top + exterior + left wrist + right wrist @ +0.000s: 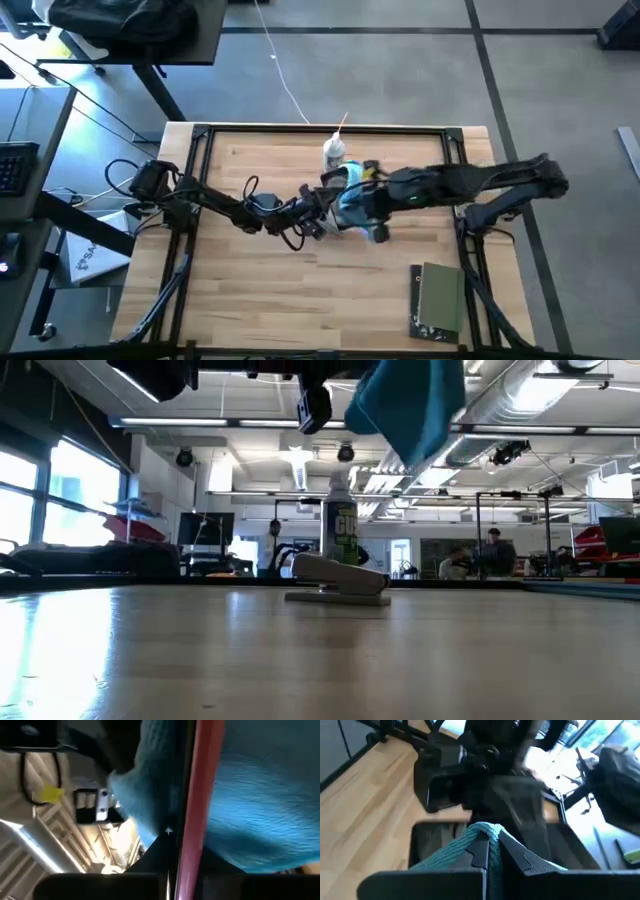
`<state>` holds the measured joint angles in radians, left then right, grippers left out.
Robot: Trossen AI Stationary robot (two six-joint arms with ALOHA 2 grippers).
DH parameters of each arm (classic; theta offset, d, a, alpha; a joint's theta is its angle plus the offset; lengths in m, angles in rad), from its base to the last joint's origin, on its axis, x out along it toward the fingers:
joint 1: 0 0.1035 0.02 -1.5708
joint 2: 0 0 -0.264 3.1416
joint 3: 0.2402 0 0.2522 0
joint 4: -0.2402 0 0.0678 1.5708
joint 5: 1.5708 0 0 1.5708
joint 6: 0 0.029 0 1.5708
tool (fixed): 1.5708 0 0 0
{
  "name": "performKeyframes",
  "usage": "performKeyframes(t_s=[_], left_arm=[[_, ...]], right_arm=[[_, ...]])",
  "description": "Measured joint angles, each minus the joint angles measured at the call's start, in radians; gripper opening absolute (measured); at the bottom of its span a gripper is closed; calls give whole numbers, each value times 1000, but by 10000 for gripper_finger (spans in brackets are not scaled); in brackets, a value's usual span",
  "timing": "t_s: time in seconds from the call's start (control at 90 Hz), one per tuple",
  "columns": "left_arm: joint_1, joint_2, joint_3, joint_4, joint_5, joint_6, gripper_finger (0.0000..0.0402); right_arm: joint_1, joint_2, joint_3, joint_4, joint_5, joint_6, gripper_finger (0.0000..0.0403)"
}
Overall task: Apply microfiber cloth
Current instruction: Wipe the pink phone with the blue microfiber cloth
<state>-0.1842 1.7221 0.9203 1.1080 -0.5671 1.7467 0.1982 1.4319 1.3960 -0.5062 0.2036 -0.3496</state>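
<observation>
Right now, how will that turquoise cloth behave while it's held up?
Likely floppy: the turquoise knitted microfiber cloth droops in folds below the right pincer, which is shut on it. Probably light, and its ribbed weave should resist slipping.

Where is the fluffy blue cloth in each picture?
High view: the blue cloth is mid-table, between the two arms, by the spray bottle.
Low view: the cloth hangs at the top, above the bottle.
Left wrist view: it fills the picture.
Right wrist view: it sits between the right gripper fingers.
</observation>
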Motion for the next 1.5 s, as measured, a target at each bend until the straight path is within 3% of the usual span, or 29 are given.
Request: performKeyframes(t_s=[0.478, 0.711, 0.878, 1.078, 1.267, 1.5], left_arm=[[10, 0, -2, 95, 12, -8, 10], [-4, -3, 3, 117, 18, -28, 10], [-17, -6, 5, 65, 49, 8, 10], [-25, -2, 5, 23, 58, -17, 10], [-41, -1, 15, -48, 61, -22, 10], [-43, 0, 16, -67, 73, -72, 10]], right_arm=[[92, 17, 5, 6, 40, 35, 0], [152, -81, -1, -6, 164, -17, 0], [113, -118, -2, -2, 199, -9, 0], [45, -78, -93, 110, 93, 12, 0], [2, -70, -185, 275, 56, 0, 0], [-30, -85, -194, 221, -13, 28, 0]])
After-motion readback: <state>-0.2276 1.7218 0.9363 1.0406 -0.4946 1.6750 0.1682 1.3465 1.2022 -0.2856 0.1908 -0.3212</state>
